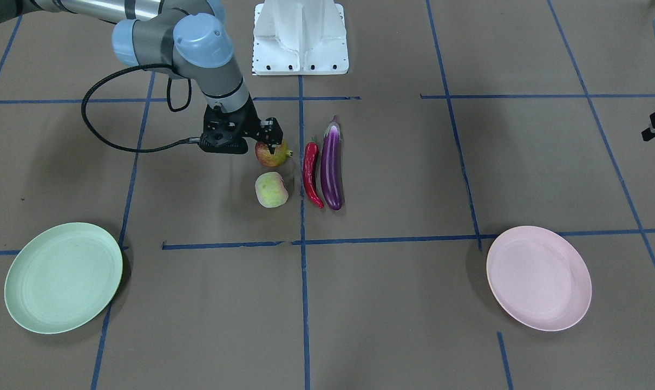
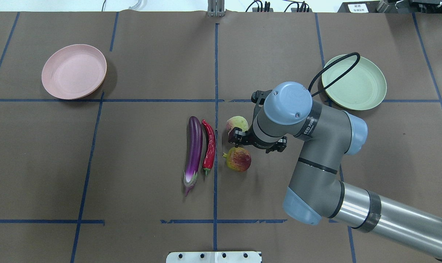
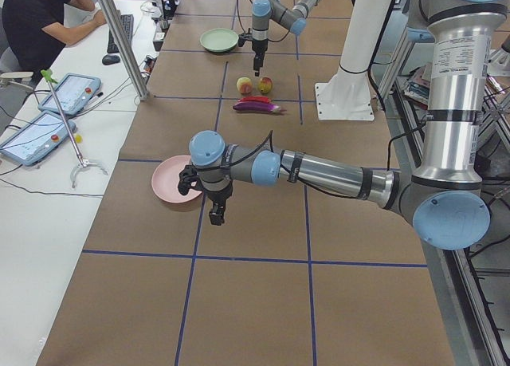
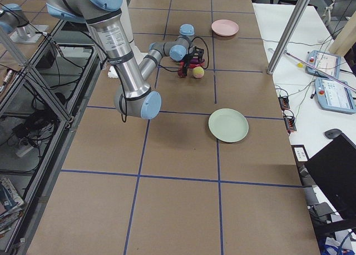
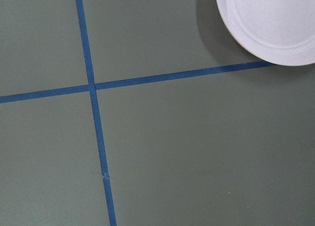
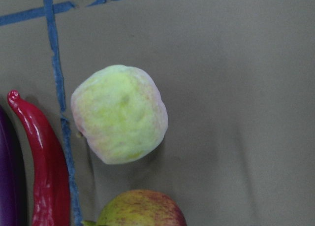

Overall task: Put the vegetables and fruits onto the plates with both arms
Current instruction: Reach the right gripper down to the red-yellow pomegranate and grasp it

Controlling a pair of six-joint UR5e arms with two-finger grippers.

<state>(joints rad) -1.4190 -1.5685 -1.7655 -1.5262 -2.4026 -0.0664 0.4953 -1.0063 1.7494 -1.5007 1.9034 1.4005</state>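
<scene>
The purple eggplant [image 1: 331,168] and the red chili pepper [image 1: 310,173] lie side by side at the table's middle. The pomegranate [image 1: 272,154] and the peach [image 1: 272,189] sit just beside them, all on the brown table. My right gripper [image 1: 270,135] hangs open over the pomegranate [image 2: 238,159], between it and the peach [image 2: 237,123], holding nothing. The right wrist view shows the peach [image 6: 119,115] centred below. The mint green plate [image 1: 62,276] and the pink plate [image 1: 538,276] hold nothing. My left gripper [image 3: 215,214] hovers beside the pink plate [image 3: 167,179]; it is wide open.
The white base block [image 1: 300,38] stands at the robot's edge of the table. Blue tape lines cross the brown cover. The right arm's black cable [image 2: 334,69] loops over the green plate [image 2: 367,91]. An operator sits at a side desk with tablets [image 3: 48,103].
</scene>
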